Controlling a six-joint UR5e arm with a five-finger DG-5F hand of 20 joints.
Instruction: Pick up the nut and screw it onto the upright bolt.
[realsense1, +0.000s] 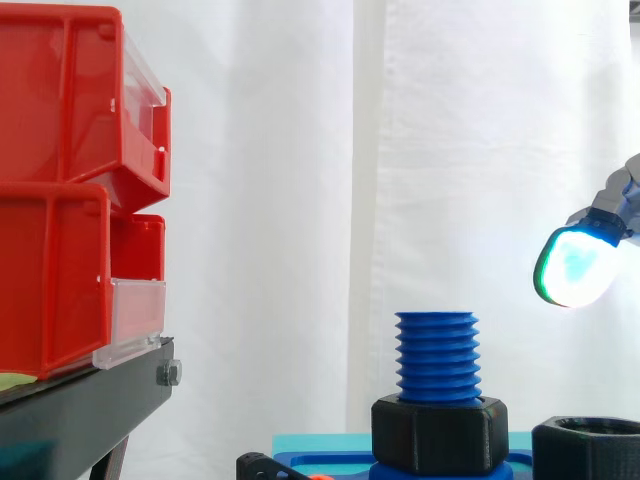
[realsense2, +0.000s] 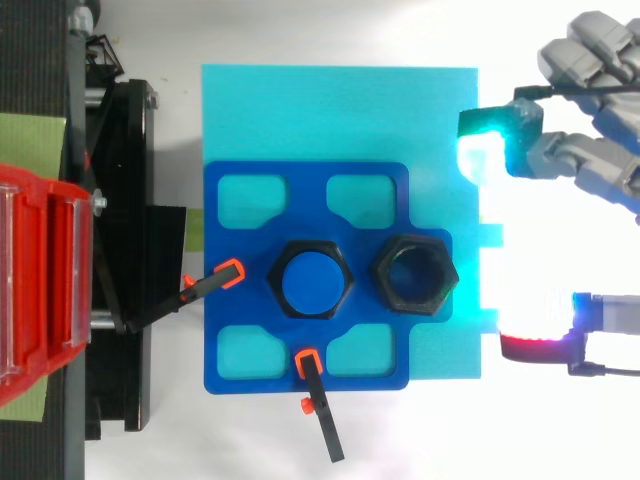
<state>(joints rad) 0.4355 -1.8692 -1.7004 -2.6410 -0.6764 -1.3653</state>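
An upright blue bolt (realsense1: 437, 355) stands on the blue fixture plate (realsense2: 230, 330), with a black nut (realsense1: 440, 434) seated low around its base. From above, that bolt (realsense2: 311, 279) sits inside the nut's hexagon (realsense2: 340, 262). A second black nut (realsense2: 415, 274) lies loose on the plate just right of it, also seen at the lower right in the side view (realsense1: 588, 450). My hand (realsense2: 590, 165) hovers right of the plate, fingers spread and straight, holding nothing. One glowing fingertip (realsense1: 575, 265) hangs above and right of the bolt.
Red bins (realsense1: 70, 190) stack on a black stand (realsense2: 120, 260) to the left. The plate rests on a cyan base (realsense2: 340, 110). Two black clamps with orange tips (realsense2: 215, 282) (realsense2: 315, 385) hold the plate at its left and front edges.
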